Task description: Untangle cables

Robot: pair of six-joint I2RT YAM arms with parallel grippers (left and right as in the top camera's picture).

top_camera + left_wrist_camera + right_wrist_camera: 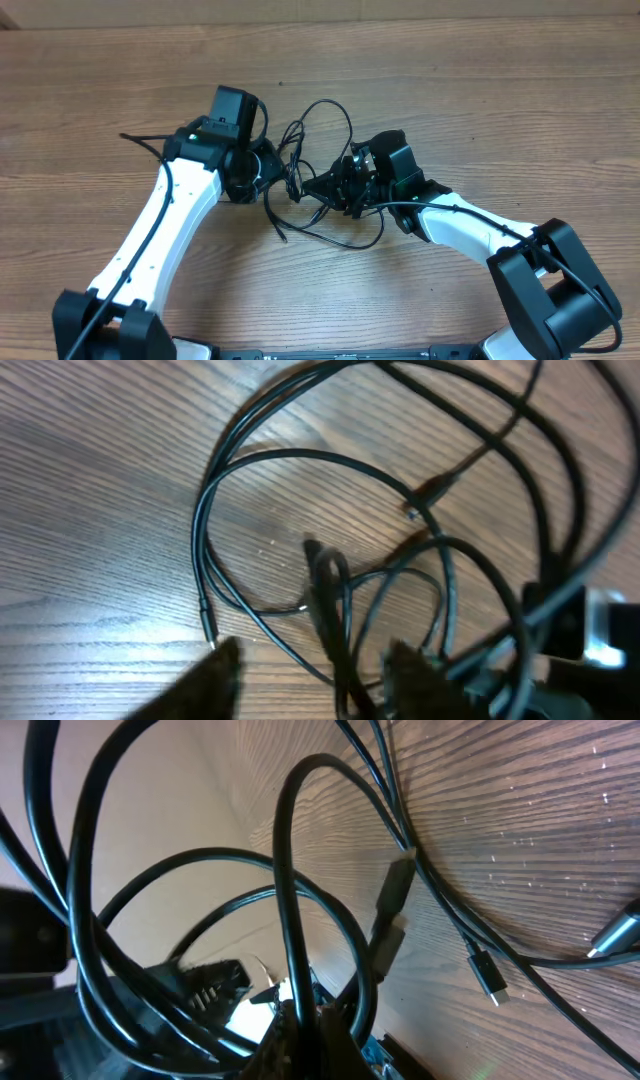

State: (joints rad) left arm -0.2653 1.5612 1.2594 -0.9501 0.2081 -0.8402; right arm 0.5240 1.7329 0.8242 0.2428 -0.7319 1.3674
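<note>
Overhead, the thin black cables (296, 168) with small plugs lie in overlapping, knotted loops at frame centre on the brown wooden table (480, 90), between both arms. The black right gripper (327, 186) is pinched tight on a loop. The left gripper (318, 678) has its fingers apart, astride several strands. Untangling looks barely begun, and nearly all the separating remains.

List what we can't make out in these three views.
Which of the cables passes over which: too thin in overhead, blurred close-up in wrist views.
Left jaws: dark, too small in overhead; blurred, cut by bottom edge in left wrist.
Right jaws: tips buried behind cable loops in right wrist.
One plug: cut off by right edge, right wrist.
</note>
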